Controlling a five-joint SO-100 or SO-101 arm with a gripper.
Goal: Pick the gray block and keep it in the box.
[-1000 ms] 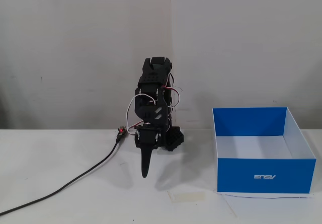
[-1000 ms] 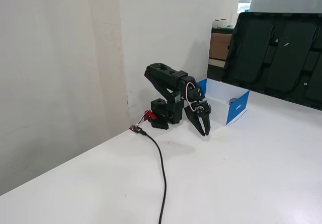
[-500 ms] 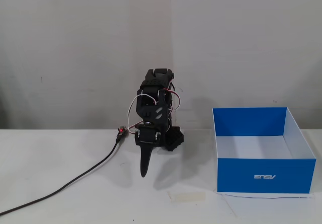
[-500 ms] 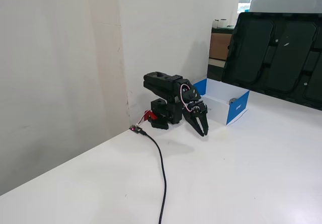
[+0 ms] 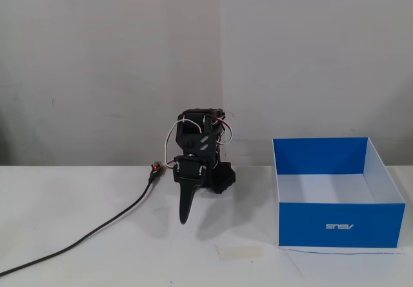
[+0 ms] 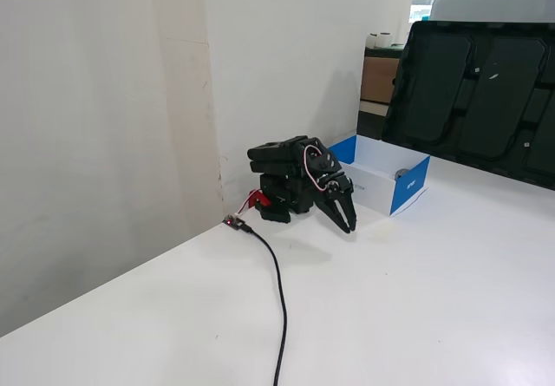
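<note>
Fingers (image 6: 342,212) of the gripper (image 5: 184,217) point down at mid-frame, drawn together with nothing between them, their tips just above the white table (image 5: 84,261); largest of the rest, the box (image 5: 340,225) sits at lower right in one fixed view and right of centre in the other (image 6: 408,186), well apart from the arm (image 5: 197,155). A black cable (image 5: 84,238) trails to the lower left; a pale strip of tape (image 5: 241,252) lies near the box's front corner; the gray block (image 6: 400,175) barely shows inside the box.
</note>
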